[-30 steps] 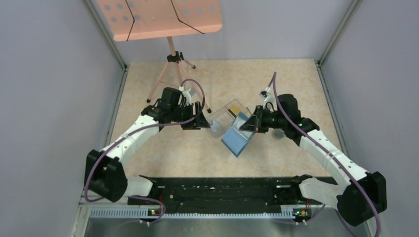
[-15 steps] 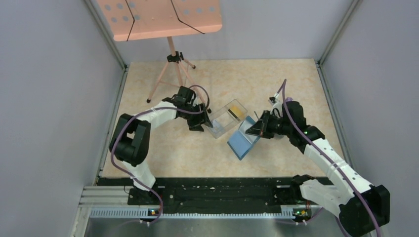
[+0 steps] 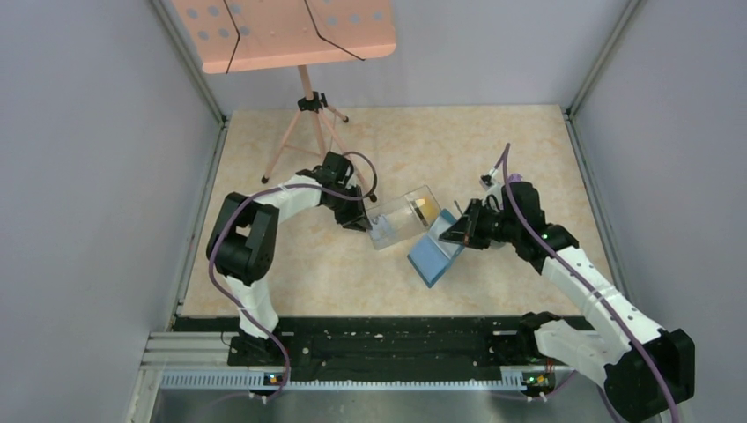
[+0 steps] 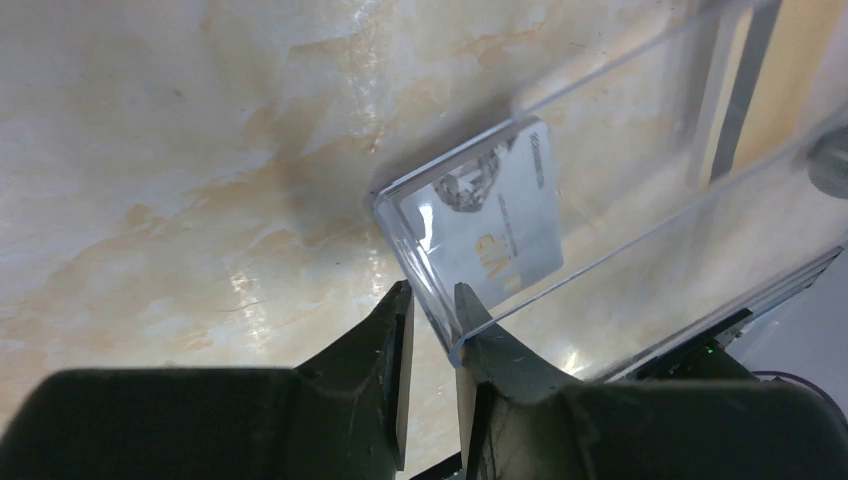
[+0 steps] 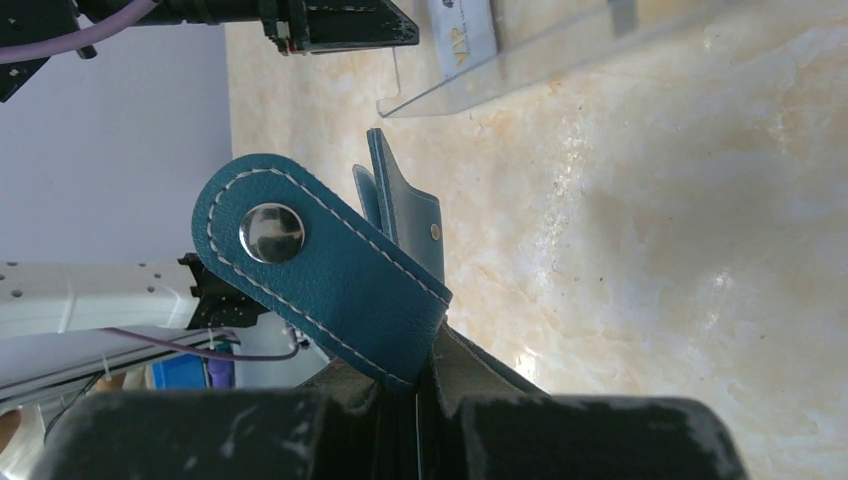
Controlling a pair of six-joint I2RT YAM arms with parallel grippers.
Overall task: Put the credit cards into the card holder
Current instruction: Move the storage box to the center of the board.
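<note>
A clear plastic box (image 3: 403, 217) lies mid-table, holding a yellow credit card (image 3: 425, 207) and a pale credit card (image 4: 495, 225) with gold lettering. My left gripper (image 3: 363, 220) is at the box's left end. Its jaws (image 4: 432, 305) have closed to a narrow gap around the end wall. The pale card (image 5: 462, 35) also shows at the top of the right wrist view. The teal card holder (image 3: 433, 254) hangs open and tilted beside the box. My right gripper (image 3: 462, 231) is shut on the holder's edge (image 5: 425, 375), with the snap tab (image 5: 300, 270) folded over the fingers.
A pink perforated board (image 3: 282, 31) on a tripod (image 3: 304, 123) stands at the back left. Grey enclosure walls (image 3: 88, 176) close in both sides. A black rail (image 3: 388, 339) runs along the near edge.
My left gripper has narrowed onto the box's end wall after moving down toward the table. The box now sits tilted. The right gripper has drifted slightly right with the card holder.
</note>
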